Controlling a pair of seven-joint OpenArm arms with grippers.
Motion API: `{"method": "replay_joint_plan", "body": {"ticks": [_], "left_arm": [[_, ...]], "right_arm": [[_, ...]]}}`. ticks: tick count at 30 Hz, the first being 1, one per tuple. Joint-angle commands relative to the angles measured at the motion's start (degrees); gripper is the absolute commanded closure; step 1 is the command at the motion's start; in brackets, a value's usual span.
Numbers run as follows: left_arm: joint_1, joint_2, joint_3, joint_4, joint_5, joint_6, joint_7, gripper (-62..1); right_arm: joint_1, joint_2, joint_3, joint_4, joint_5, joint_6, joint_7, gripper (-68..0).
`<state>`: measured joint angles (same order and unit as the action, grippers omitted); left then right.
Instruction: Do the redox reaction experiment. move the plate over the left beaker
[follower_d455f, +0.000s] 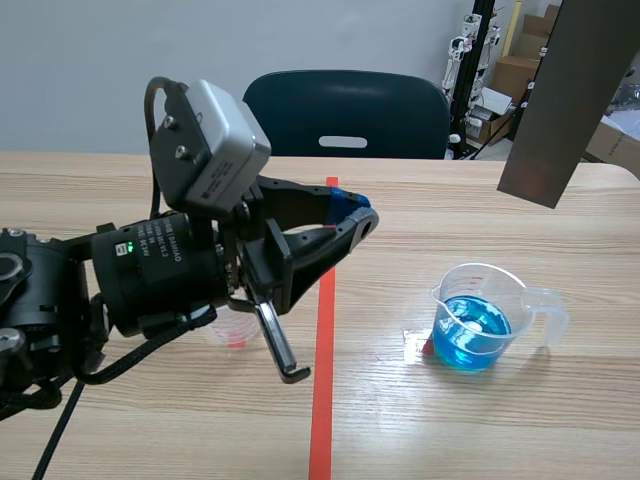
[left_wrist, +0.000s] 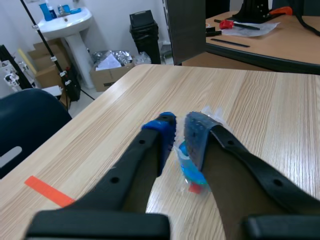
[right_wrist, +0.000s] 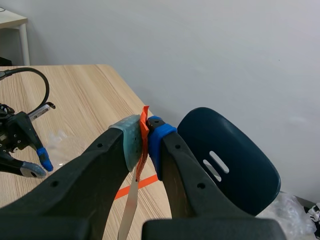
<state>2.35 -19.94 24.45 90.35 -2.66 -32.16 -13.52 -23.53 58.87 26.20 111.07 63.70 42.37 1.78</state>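
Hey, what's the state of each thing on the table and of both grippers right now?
Plate: held in the air, clamped by the right gripper.
Blue beaker: upright, part full of blue liquid.
Clear beaker: mostly hidden behind the left arm.
Left gripper: slightly open, holding nothing.

Beaker on table, right of tape line.

— What stands behind my table?
— A dark blue chair at the far side, with a pale grey wall beyond it.
— And at my far right?
— Cardboard boxes beside a black stand. My left wrist view also shows a white sink and a black bin.
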Motion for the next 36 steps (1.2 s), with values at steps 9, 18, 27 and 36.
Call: {"method": "replay_joint_plan", "body": {"ticks": [9,18,27,36], "left_arm": [[2.16,-8.68,-0.17,0.35,-0.81,0.55,-5.03,-19.7],[11.02,-17.84,-4.33,0.35,-0.83,3.15,-15.56,-24.9],[22.21,-24.22,-13.09,0.35,-1.92,6.14,-23.52,-35.0],[33.4,-29.03,-20.46,0.35,-2.75,9.01,-29.38,-45.3]], "right_arm": [[0.48,0.66,0.85,0.35,0.42,0.35,0.68,-0.2],[0.48,0.66,0.85,0.35,-0.26,0.35,0.68,-0.2],[0.5,0.7,-0.11,1.31,-0.68,0.35,1.01,-0.2],[3.76,1.62,-6.36,3.54,-3.74,-2.51,3.78,-0.2]]}}
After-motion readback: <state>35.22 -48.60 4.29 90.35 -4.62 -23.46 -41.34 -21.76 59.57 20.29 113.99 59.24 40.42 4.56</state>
